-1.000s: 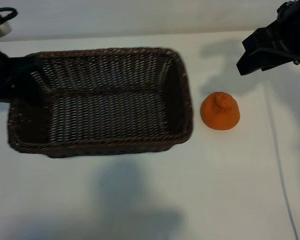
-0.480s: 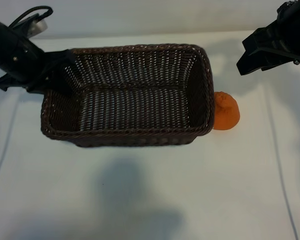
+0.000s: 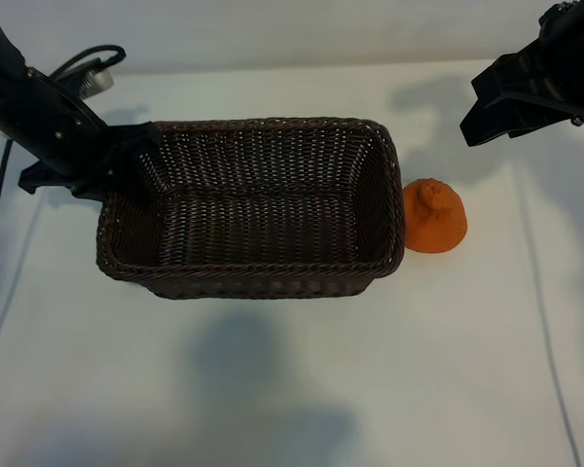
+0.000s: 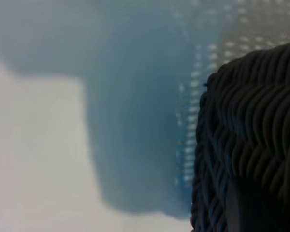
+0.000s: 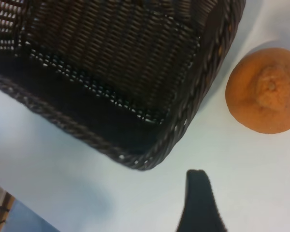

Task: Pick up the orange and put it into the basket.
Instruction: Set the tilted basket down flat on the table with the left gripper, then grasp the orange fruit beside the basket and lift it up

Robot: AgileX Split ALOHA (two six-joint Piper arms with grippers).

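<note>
- Compared with a second ago, the dark brown rectangular woven wicker basket (image 3: 253, 209) has shifted rightward across the exterior view and now sits lower and more squarely, its right end just beside the fruit.
- Along with it, the left arm has come further into view from the left edge, and the left gripper (image 3: 117, 165) is at the basket's left short wall.
- Its jaws are narrowed onto that braided rim, clamped on the basket; the left wrist view shows only dark wicker weave (image 4: 251, 145) close up against the pale table, with a blurred shadow beside it.
- Meanwhile the small matte orange fruit, dome-shaped with a bumpy knob on top (image 3: 434, 216), rests on the white table (image 3: 292, 389) where it was, outside the basket and next to its right wall; whether the two touch I cannot tell.
- From the right wrist view, the orange (image 5: 265, 91) lies past the basket's rounded corner (image 5: 150, 154), with a strip of table between them there.
- Over at the upper right, the right gripper (image 3: 511, 102) hangs above the table, apart from the orange, in the same place as before.
- Its jaws stand apart and hold nothing; one dark fingertip (image 5: 199, 203) shows over bare table.
</note>
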